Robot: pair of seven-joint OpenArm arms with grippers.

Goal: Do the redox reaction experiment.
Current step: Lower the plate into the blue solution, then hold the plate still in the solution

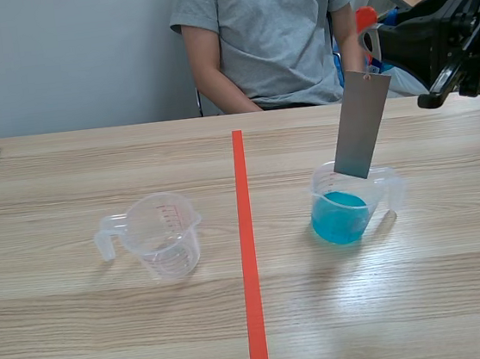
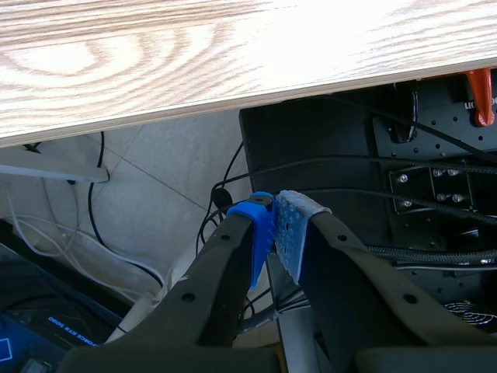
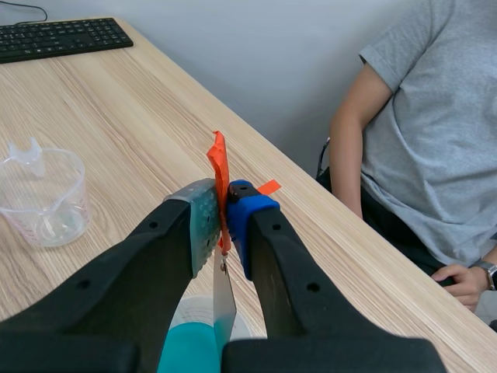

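Two cups on the tabletop, scene view: blue-liquid cup with metal strip slanting into it; empty cup well left of it, past the orange line. Left wrist view: left hand pinched shut on nothing, below the tabletop edge. Right wrist view: right hand clamped on the metal strip's orange tag, above the blue-liquid cup.

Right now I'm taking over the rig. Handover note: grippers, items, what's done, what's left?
Left gripper: shut on nothing, off the table edge.
Right gripper: shut on the orange tag end of the grey metal strip.
The strip is tilted, its lower end inside the clear plastic measuring cup of blue liquid; contact with the liquid is unclear.
Empty clear plastic measuring cup: left of the red tape line.
Done: strip brought to the cup.
Left: probably immerse it.
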